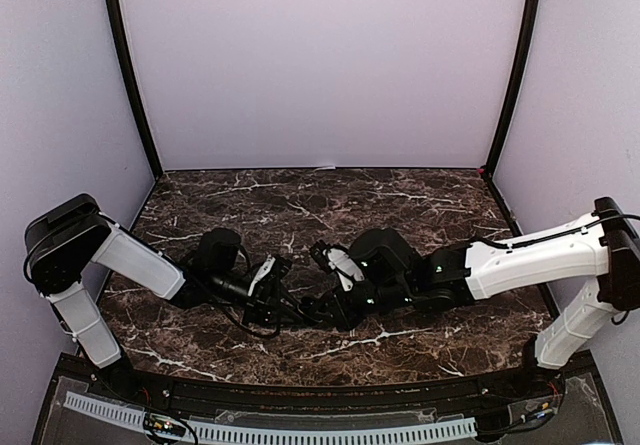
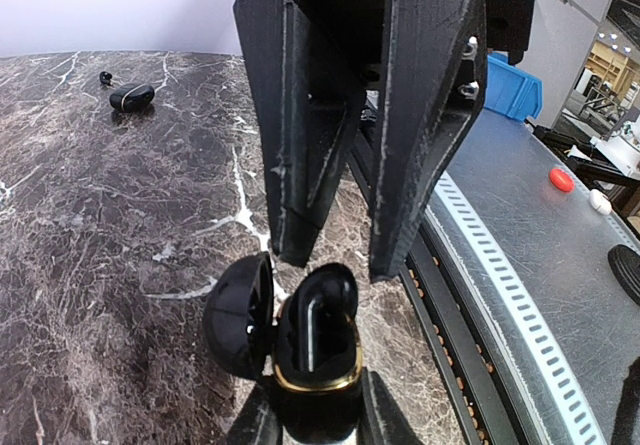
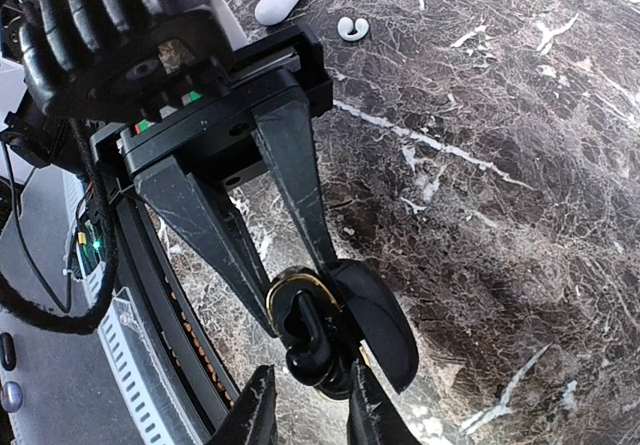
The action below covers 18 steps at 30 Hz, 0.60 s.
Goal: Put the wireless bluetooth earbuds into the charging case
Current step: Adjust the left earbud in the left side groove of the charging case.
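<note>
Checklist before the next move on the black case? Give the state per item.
1. Charging case clamped in the left end effector: ok.
2. Lid swung open to the side, off the opening: ok.
3. Black earbud fully seated: not ok, it stands proud of the gold rim.
4. Right end effector lined up on the earbud: ok, its fingertips flank the bud's top.
5. Right end effector actually gripping the earbud: not yet, it is still closing.
6. Second slot in the case free: cannot tell, hidden behind the earbud and fingers.
</note>
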Motion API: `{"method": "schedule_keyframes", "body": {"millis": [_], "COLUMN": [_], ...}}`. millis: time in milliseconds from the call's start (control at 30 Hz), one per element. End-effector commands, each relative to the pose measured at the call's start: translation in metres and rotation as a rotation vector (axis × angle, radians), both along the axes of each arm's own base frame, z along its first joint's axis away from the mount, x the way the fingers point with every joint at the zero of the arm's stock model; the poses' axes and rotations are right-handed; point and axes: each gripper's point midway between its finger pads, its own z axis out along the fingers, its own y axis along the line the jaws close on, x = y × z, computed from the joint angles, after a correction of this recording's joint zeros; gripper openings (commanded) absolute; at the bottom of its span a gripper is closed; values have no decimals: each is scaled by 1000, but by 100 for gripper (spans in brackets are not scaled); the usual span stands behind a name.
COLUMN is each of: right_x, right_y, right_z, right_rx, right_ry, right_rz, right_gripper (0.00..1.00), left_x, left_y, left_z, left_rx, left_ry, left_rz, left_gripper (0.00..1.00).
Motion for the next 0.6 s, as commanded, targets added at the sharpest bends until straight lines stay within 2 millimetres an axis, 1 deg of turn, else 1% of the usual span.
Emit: {"method": "schedule_keyframes", "body": {"millis": [0,367,567], "right_x": [4,6,7], "right_y": [7,11,13], "right_z": [7,7,8], "right_rx": [2,-10,-16], "right_ry": [-28,-37,-44], "right_rz": [-6,-3,0], "right_gripper": [24,13,11], "left_x": [-2,-3,-3], "left_y": [2,2,1], "left_z": [7,7,8], "left_rx": [-20,-19,-20], "left_ry": [-23,-21,-22], "left_rz": [-11,-14,-17], "left_gripper": [0,0,0]}}
